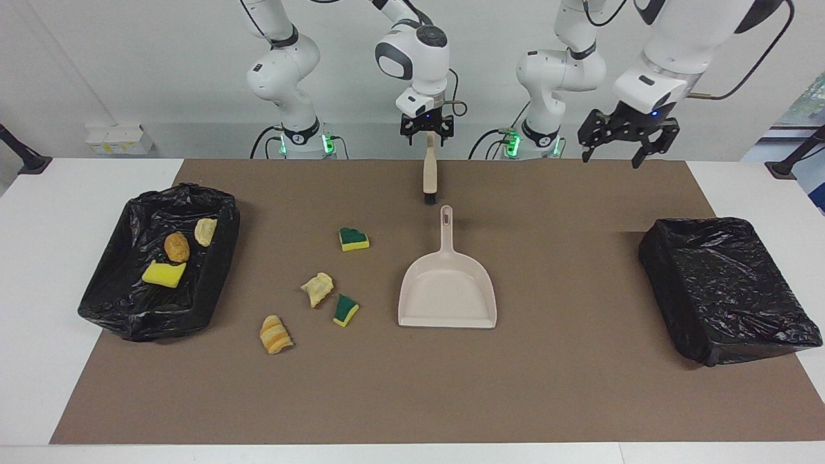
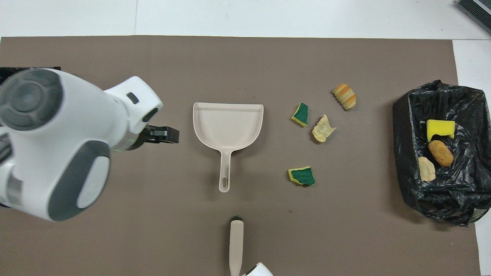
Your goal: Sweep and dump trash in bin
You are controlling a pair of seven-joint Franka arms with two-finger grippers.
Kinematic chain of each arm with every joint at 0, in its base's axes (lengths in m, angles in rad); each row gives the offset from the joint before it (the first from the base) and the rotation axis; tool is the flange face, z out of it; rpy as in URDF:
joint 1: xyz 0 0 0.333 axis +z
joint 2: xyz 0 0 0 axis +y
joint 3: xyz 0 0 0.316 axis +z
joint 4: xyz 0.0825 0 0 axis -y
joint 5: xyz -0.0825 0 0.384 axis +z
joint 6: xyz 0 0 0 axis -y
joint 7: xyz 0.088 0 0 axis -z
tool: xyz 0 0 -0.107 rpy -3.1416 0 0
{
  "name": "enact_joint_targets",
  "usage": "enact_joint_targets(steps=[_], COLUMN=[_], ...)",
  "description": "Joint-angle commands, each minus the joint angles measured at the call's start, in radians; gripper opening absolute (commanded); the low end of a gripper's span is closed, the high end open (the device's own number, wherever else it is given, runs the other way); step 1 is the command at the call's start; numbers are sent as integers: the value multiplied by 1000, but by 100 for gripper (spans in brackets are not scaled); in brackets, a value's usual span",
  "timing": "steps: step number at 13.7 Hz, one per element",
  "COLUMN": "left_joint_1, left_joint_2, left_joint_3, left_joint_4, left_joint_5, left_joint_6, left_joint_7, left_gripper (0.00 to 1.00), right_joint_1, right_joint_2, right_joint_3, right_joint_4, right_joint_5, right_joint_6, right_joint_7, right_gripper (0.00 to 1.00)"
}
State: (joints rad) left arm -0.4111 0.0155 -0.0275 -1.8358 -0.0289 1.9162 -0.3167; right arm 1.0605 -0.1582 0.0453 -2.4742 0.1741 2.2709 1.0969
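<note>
Seven scraps of trash are spread over the right arm's half of the desk (image 1: pixel 38 290), which carries a brown mat (image 1: pixel 580 386). Three of them lie inside the black-lined bin (image 1: pixel 219 270) at that end: a yellow sponge (image 1: pixel 164 274), a brown roll (image 1: pixel 176 247) touching it, and a pale pastry piece (image 1: pixel 205 231) nearest the robots. The other four lie loose on the mat between this bin and the dustpan (image 1: pixel 448 290). They are a striped pastry (image 1: pixel 275 334) farthest from the robots, a crumpled pastry piece (image 1: pixel 318 289), a green-topped sponge bit (image 1: pixel 345 310) just beside it, and a second green-topped sponge bit (image 1: pixel 354 239) nearer the robots, apart from the rest. Near the middle, the brush (image 1: pixel 429 177) lies in line with the dustpan's handle, bristles toward it with a small gap between. The right gripper (image 1: pixel 426 132) sits at the end of the brush handle (whether its fingers have closed on the handle cannot be told). The dustpan rests flat, its handle toward the robots and its pan bare. The left gripper (image 1: pixel 622 143) hangs in the air with its fingers spread apart and holding nothing, over the mat between the dustpan and the empty bin (image 1: pixel 741 341) at the left arm's end.
</note>
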Motion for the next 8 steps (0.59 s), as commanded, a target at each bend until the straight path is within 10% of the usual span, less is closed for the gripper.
enact_joint_targets(steps=[1, 5, 8], left_joint_1=[-87, -221, -253], left_joint_2=[55, 185, 199], left_joint_3=[17, 17, 17], left_joint_4=[-77, -115, -175], left_joint_5=[-5, -5, -5], left_joint_6=[124, 294, 362], left_joint_7=[-118, -255, -265], left_gripper=[100, 100, 100], right_joint_1=[28, 39, 41], right_joint_2=[6, 15, 17], right_joint_3=[-2, -1, -2], right_joint_4=[-12, -14, -19], right_joint_5=[60, 67, 67], right_joint_6=[35, 32, 27], right_joint_7=[3, -18, -28], right_gripper=[59, 56, 16])
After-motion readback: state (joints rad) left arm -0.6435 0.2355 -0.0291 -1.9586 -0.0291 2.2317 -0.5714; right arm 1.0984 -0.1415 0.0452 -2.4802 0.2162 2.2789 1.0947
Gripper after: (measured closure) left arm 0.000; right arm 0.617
